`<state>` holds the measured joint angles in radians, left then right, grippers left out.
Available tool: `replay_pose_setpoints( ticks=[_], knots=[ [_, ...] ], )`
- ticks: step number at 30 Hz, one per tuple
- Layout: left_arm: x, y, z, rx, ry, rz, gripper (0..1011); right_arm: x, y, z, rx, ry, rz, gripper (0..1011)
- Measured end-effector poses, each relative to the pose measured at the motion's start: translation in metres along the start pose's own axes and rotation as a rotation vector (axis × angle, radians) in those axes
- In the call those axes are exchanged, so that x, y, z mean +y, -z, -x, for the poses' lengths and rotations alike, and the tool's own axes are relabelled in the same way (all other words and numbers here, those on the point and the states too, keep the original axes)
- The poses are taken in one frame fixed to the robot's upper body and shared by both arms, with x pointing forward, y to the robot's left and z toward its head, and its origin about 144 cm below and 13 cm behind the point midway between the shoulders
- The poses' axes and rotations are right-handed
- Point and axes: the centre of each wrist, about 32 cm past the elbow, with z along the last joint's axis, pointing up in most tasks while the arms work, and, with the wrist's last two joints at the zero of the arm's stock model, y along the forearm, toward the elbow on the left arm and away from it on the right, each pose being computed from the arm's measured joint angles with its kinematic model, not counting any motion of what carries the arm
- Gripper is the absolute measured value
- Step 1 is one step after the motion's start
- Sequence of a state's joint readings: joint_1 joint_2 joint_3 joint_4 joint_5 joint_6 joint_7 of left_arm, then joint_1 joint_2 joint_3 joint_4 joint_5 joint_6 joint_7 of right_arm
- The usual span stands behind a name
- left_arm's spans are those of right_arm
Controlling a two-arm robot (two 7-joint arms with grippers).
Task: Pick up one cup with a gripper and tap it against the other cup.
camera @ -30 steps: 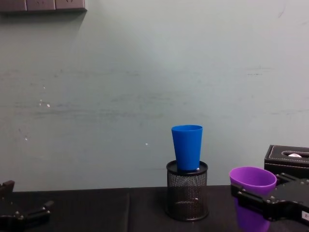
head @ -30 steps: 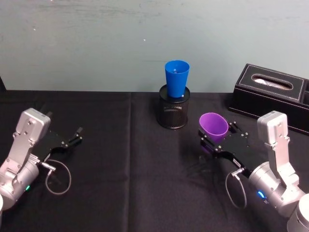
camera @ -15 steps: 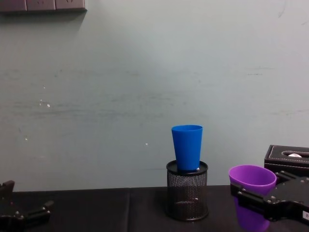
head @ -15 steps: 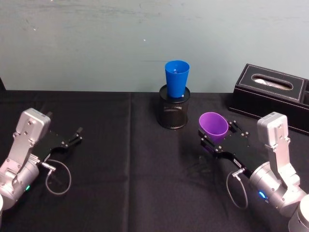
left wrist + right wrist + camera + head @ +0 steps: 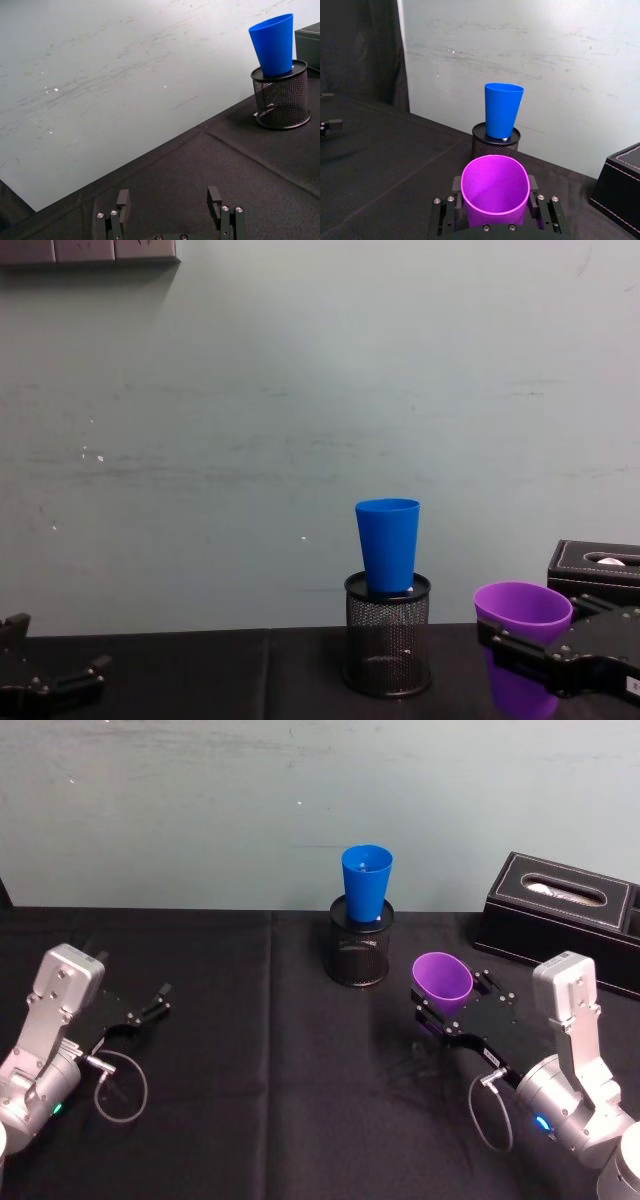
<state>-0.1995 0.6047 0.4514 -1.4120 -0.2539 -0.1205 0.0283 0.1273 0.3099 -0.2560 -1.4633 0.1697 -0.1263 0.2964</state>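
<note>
Nearer than the wire-mesh pen holder [image 5: 360, 955] and to its right, the right gripper [image 5: 450, 992] has its two long jaws pressed against opposite sides of the purple cup [image 5: 494, 200]. The cup sits upright between them with its mouth open upward. From the wrist view the clamp lands just below the rim, one jaw on each side. Whether the cup's base is clear of the black tablecloth [image 5: 280, 1070] is hard to tell.

Well to the left of the holder, and also nearer, the left gripper [image 5: 168, 197] rests low over the cloth, parked, with its fingers spread and nothing between them.

On the holder itself stands the blue cup [image 5: 366, 880], its narrow foot resting on the flat, closed top and all of its tapered wall rising free above the rim. In the chest view the purple rim sits lower than the holder's rim, so the step in hand seems to be the carry toward the blue cup.

To do it well, the right arm should probably raise the purple cup until its wall is level with the bare blue wall. It can then ease leftward and away for a light sideways touch. A hard push could tip the blue cup or shove the holder.

Beyond and to the right of the holder sits a black tissue box [image 5: 560, 915], out of the path.
</note>
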Motion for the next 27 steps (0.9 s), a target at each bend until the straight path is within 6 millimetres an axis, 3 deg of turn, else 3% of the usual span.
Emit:
replay_pose_setpoints(
  ticks=[20,27],
  knots=[
    [0.0000,0.0000,0.0000,0.000,0.000,0.000,1011,0.0001,0.0000,0.0000,0.002,0.001,0.001,733],
    [0.0000,0.0000,0.0000,0.000,0.000,0.000,1012,0.0089,0.0014,-0.0010,0.005,-0.004,-0.002,733]
  ],
)
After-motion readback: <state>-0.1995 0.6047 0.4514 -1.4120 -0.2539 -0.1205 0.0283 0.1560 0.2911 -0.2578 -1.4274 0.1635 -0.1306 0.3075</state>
